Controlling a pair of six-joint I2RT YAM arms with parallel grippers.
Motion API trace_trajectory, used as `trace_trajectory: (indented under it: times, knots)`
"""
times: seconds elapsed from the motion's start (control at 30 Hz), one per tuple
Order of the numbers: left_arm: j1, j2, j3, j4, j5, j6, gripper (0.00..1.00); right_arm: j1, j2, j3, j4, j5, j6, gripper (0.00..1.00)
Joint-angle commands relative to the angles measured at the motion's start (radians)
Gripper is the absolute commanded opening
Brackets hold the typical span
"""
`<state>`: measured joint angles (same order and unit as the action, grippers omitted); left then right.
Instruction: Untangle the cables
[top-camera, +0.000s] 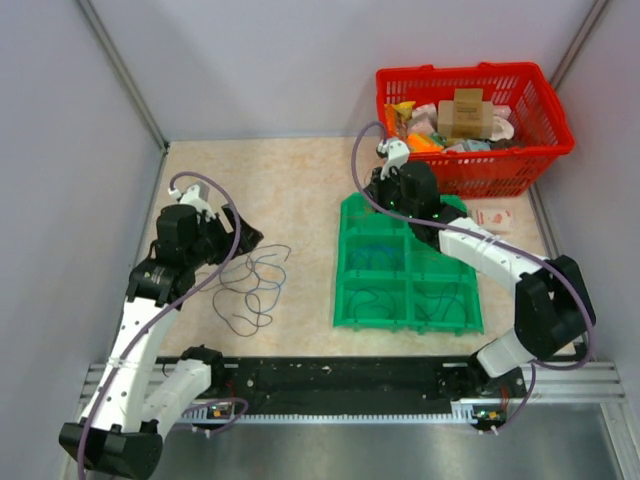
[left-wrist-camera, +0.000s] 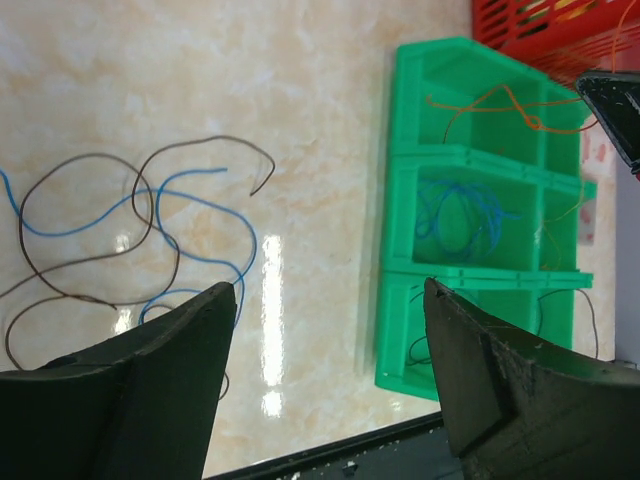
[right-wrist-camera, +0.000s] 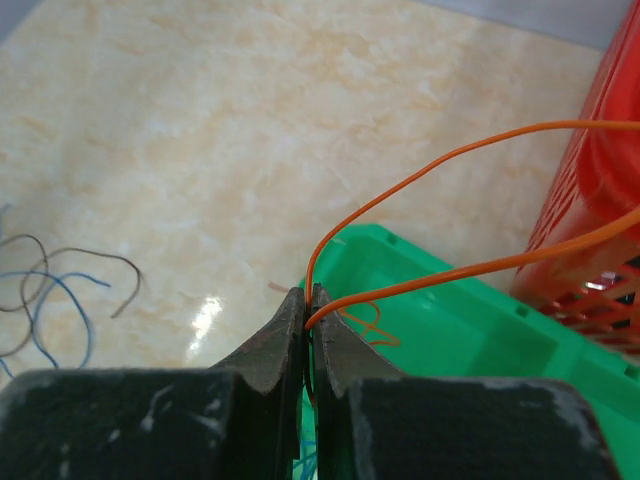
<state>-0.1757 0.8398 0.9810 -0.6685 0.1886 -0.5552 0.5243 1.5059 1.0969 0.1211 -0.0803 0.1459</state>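
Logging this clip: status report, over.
Right gripper shut on orange wire over green compartment tray. Left gripper open, by tangled blue and brown wires on table. Nothing blocking seen.

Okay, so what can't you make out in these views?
Top view: the fingertips of the right gripper, hidden beneath its own black wrist; the thin orange wire it pinches is too fine there.
Left wrist view: the loose tangle of brown and blue wires, cut off by the left edge and the left gripper.
Right wrist view: the orange wire's far ends leave the right edge.
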Motion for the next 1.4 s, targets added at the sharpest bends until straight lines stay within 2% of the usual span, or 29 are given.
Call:
trace_trajectory:
  times: [0.0, 0.23, 0.3, 0.47, 0.63, 0.73, 0.97, 1.17, 1.23, 1.37]
  knots:
    - [0.005, -0.018, -0.06, 0.03, -0.005, -0.018, 0.79, -0.007, 0.007, -0.04, 0.082, 0.117, -0.052, 0.0]
    - [0.008, -0.019, -0.085, 0.027, -0.081, -0.015, 0.7, 0.013, 0.033, -0.085, -0.027, 0.195, 0.09, 0.0]
    - [0.013, -0.007, -0.093, 0.023, -0.112, -0.023, 0.71, 0.019, 0.06, -0.055, -0.096, 0.224, 0.13, 0.0]
    - [0.033, 0.039, -0.091, -0.023, -0.159, -0.035, 0.84, 0.026, 0.166, 0.009, -0.25, 0.335, 0.217, 0.0]
    - [0.045, 0.056, -0.12, -0.022, -0.164, -0.051, 0.85, 0.046, 0.267, 0.106, -0.365, 0.393, 0.23, 0.0]
    - [0.05, 0.102, -0.131, -0.039, -0.146, -0.08, 0.82, 0.048, 0.298, 0.176, -0.446, 0.378, 0.219, 0.01]
    - [0.05, 0.125, -0.174, 0.021, -0.112, -0.081, 0.85, 0.075, 0.176, 0.215, -0.544, 0.335, 0.192, 0.42]
    - [0.051, 0.2, -0.151, 0.0, -0.1, -0.045, 0.89, 0.102, 0.054, 0.204, -0.632, 0.323, 0.182, 0.61]
    - [0.051, 0.237, -0.128, -0.022, -0.089, -0.029, 0.85, 0.102, 0.019, 0.198, -0.646, 0.298, 0.172, 0.63]
    - [0.05, 0.317, -0.123, -0.01, -0.049, -0.008, 0.7, 0.102, -0.048, 0.189, -0.666, 0.217, 0.164, 0.64]
